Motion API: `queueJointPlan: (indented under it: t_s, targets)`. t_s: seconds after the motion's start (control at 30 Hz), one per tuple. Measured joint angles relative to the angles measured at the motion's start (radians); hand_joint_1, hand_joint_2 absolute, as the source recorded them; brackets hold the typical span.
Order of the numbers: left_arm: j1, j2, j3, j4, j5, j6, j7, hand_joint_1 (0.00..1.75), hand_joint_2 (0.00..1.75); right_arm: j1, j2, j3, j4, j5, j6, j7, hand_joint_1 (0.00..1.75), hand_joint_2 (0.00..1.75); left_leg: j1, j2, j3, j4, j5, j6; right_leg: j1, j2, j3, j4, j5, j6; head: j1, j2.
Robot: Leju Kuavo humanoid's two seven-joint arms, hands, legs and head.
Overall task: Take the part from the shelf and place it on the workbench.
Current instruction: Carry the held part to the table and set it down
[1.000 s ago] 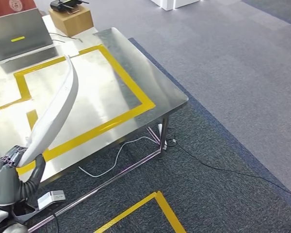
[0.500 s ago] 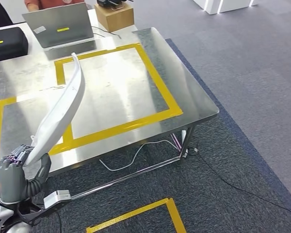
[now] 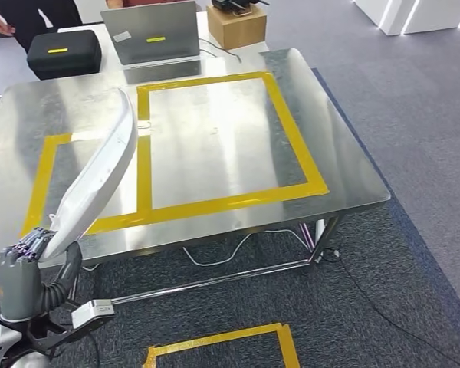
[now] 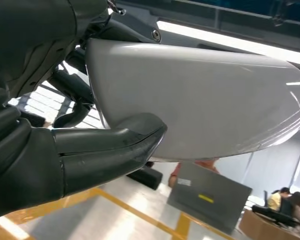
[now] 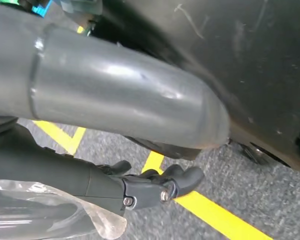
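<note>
Left hand point(image 3: 21, 277) gripping the long white curved part point(image 3: 94, 184) by its lower end, tip raised over the steel desk point(image 3: 355, 180). Right hand point(image 5: 103, 100) blurred close up; open or closed, cannot tell.

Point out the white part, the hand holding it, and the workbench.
white part point(image 3: 103, 170), head view, middle of its curved body
left hand point(image 3: 21, 280), head view, grey back of hand
workbench point(image 3: 355, 180), head view, bare steel near right edge

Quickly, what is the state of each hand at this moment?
Left hand: holding the white curved part by its lower end.
Right hand: cannot be told; the wrist view is too close.
</note>
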Motion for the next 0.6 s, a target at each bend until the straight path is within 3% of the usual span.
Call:
queueJointPlan:
  t_s: [0.07,0.1,0.13,0.23,0.33,0.4,0.5,0.53,0.6]
  targets:
    - [-0.005,-0.013,0.0,-0.005,-0.025,-0.027,0.01,1.75,1.75,-0.005,0.0,0.0,0.0,-0.002,0.0,-0.001,0.0,0.0,-0.008,0.018,0.032,-0.063,0.006,0.018,0.004,-0.027,0.011,-0.005,-0.012,0.018,0.001,0.0]
    - [-0.008,-0.022,-0.001,-0.009,-0.039,-0.043,0.015,1.75,1.75,-0.008,0.0,0.0,0.0,-0.003,0.0,-0.003,0.0,0.0,-0.011,0.021,0.041,-0.078,0.002,0.025,0.007,-0.034,0.015,-0.011,-0.013,0.021,0.003,0.0]
    - [-0.011,-0.033,-0.001,-0.013,-0.054,-0.062,0.019,1.75,1.75,-0.012,0.0,0.0,0.001,-0.005,0.001,-0.006,0.0,0.0,-0.01,0.011,0.043,-0.083,0.003,0.031,0.009,-0.038,0.021,-0.017,-0.016,0.015,0.007,0.0]
    - [-0.016,-0.058,-0.001,-0.018,-0.077,-0.095,0.022,1.75,1.75,-0.022,0.0,0.0,0.002,-0.008,0.001,-0.014,0.0,0.0,-0.01,0.006,0.046,-0.085,0.001,0.031,0.01,-0.027,0.025,-0.023,-0.015,-0.016,0.016,0.0]
    - [-0.022,-0.082,-0.001,-0.024,-0.099,-0.126,0.029,1.75,1.75,-0.025,0.0,0.0,0.004,-0.012,0.001,-0.017,0.0,0.0,-0.014,0.006,0.046,-0.084,-0.003,0.036,0.007,-0.023,0.025,-0.024,-0.012,-0.013,0.017,0.0]
    - [-0.029,-0.099,0.0,-0.032,-0.116,-0.151,0.033,1.75,1.75,-0.024,0.0,0.0,0.006,-0.016,0.0,-0.019,0.0,0.0,-0.017,0.007,0.045,-0.082,-0.005,0.038,0.004,-0.02,0.025,-0.025,-0.011,-0.002,0.017,0.0]
    - [-0.045,-0.127,0.002,-0.043,-0.138,-0.189,0.035,1.75,1.75,-0.027,0.0,0.0,0.009,-0.02,0.0,-0.024,0.0,0.0,-0.02,0.009,0.044,-0.08,-0.006,0.04,0.0,-0.018,0.025,-0.027,-0.011,0.029,0.016,0.0]
    - [-0.052,-0.136,0.004,-0.046,-0.143,-0.198,0.034,1.75,1.75,-0.028,0.0,0.0,0.01,-0.021,0.0,-0.025,0.0,0.0,-0.02,0.009,0.044,-0.08,-0.006,0.041,-0.001,-0.017,0.025,-0.028,-0.011,0.035,0.016,0.0]
    - [-0.065,-0.152,0.005,-0.051,-0.149,-0.213,0.032,1.75,1.75,-0.03,0.0,0.0,0.012,-0.021,0.0,-0.026,0.0,0.0,-0.02,0.009,0.045,-0.08,-0.006,0.041,-0.001,-0.017,0.025,-0.027,-0.011,0.036,0.016,0.0]
